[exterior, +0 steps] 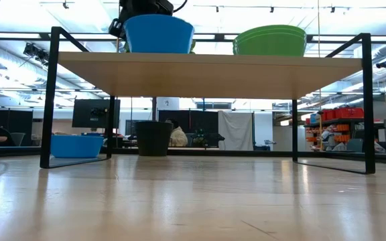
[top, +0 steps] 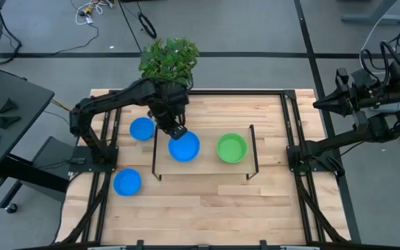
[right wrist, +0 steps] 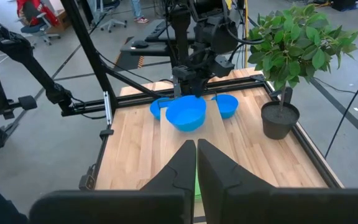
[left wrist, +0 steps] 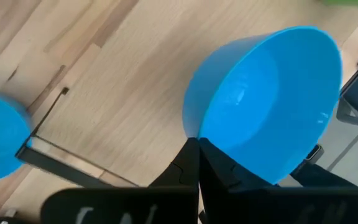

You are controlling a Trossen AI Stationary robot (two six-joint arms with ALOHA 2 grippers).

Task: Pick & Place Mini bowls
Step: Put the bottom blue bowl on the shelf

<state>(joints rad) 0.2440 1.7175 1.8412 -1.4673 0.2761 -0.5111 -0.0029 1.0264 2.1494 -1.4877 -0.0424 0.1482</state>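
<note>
**Blue bowl pinched at shelf, placement part done**

Blue and green plastic on a raised wooden shelf [top: 207, 118] at mid-table; black metal legs under it. In the high view, taken as a clock face:

- Blue bowl [top: 184, 146] near centre, just toward 9 o'clock, at the shelf's left end. Pinched by the rim in the left gripper [top: 176, 131], jaws closed thin on the bowl wall, plain in the left wrist view [left wrist: 263, 106]. In the low view the bowl base looks level with the shelf top; seated or just clear, cannot tell.
- Green bowl stack [top: 231, 148] just toward 3 o'clock of centre, on the shelf's right end, free of any gripper. Layered rims in the low view [exterior: 270, 40] suggest more than one nested; exact number not readable.
- Second blue bowl [top: 142, 128] toward 9 o'clock, on the table beside the shelf.
- Third blue bowl [top: 126, 182] toward 8 o'clock, on the table, well apart from the shelf.
- Right gripper [right wrist: 196, 149] parked off the table edge toward 3 o'clock, jaws pressed together, empty.
- Leafy plant [top: 169, 59] at 12 o'clock, untouched.

Count: three blue bowls; one green stack.

Judgement: green likely finished; one blue awaiting release; two blue not yet moved.
</note>
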